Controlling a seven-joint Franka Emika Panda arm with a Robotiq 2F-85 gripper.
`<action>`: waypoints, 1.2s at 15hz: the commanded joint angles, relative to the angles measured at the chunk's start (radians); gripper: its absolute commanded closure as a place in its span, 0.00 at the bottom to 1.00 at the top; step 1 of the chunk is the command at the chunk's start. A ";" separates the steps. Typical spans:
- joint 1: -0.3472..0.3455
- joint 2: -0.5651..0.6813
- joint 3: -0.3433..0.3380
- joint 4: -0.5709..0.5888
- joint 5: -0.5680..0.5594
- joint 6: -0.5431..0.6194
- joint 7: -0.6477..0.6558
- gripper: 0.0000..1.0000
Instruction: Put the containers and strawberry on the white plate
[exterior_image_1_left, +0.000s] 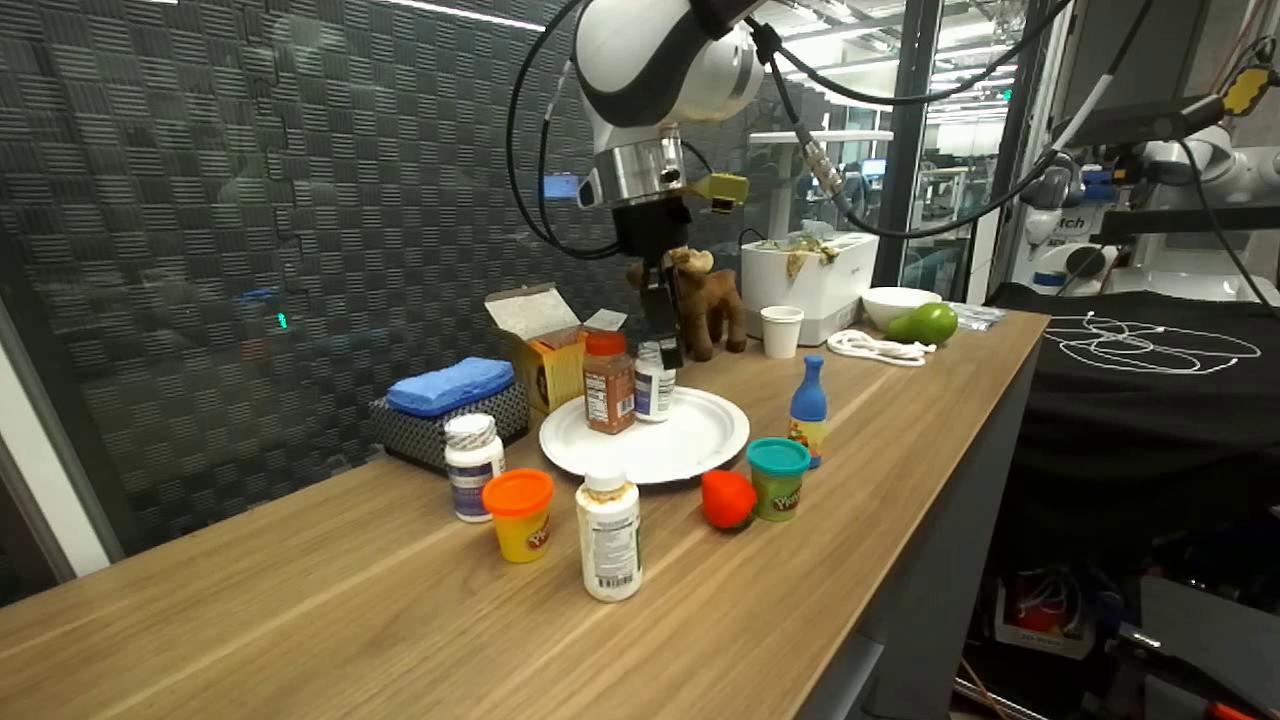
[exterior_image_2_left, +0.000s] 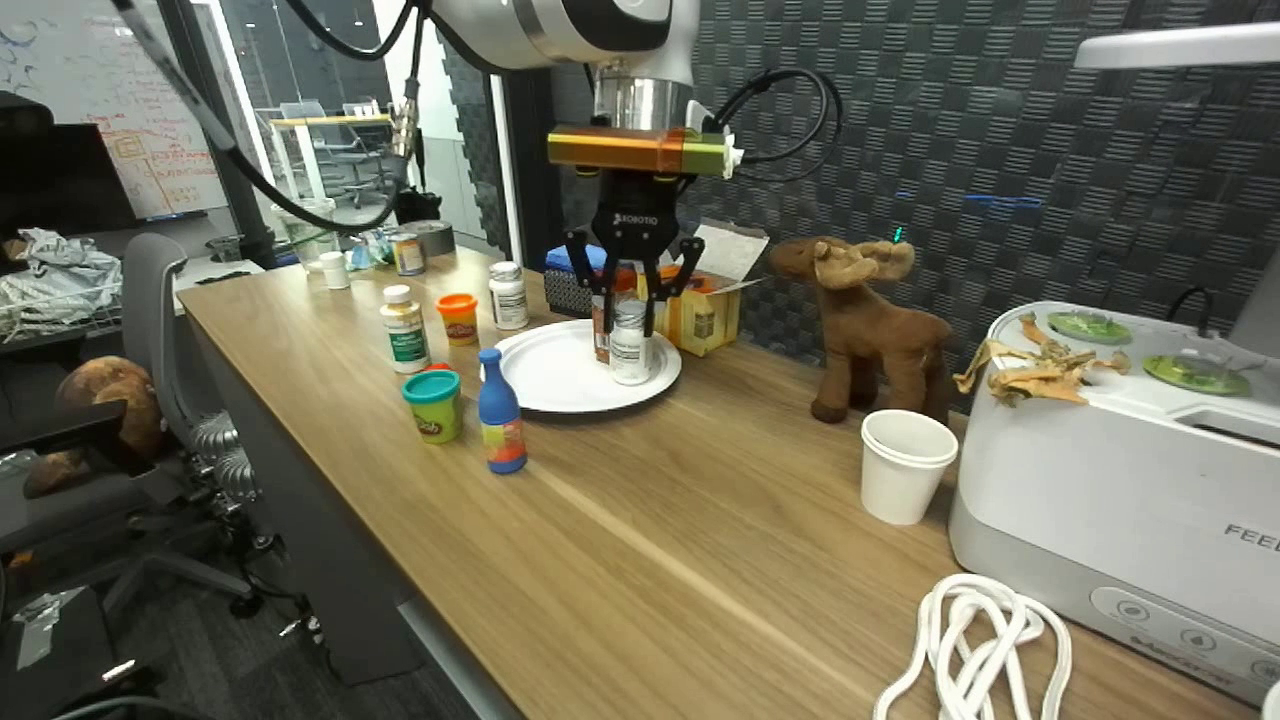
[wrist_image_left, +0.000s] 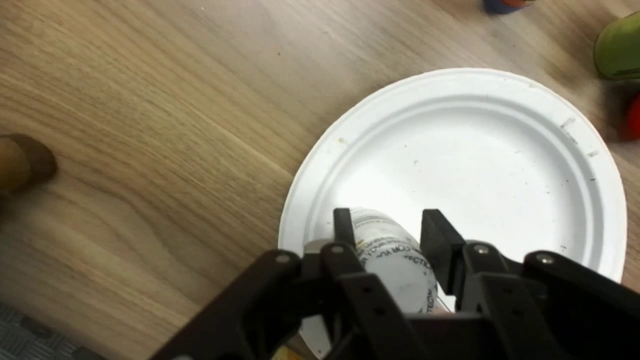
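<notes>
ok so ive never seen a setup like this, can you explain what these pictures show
That's a robot arm; its gripper pinches like finger and thumb. Two pictures are taken from outside the robot, the close-up from its wrist, looking down at the white plate. The gripper appears closed on a white pill bottle, upright on the plate beside a red-capped spice bottle. Also on the wooden counter: another pill bottle, a green-labelled bottle, an orange-lidded Play-Doh tub, a teal-lidded one, a blue bottle, a toy strawberry and more.
</notes>
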 joint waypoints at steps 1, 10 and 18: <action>0.016 -0.005 0.002 0.015 -0.057 -0.003 -0.012 0.35; 0.081 -0.063 0.007 0.056 -0.205 -0.030 0.061 0.00; 0.162 0.024 0.106 0.262 -0.037 -0.144 0.108 0.00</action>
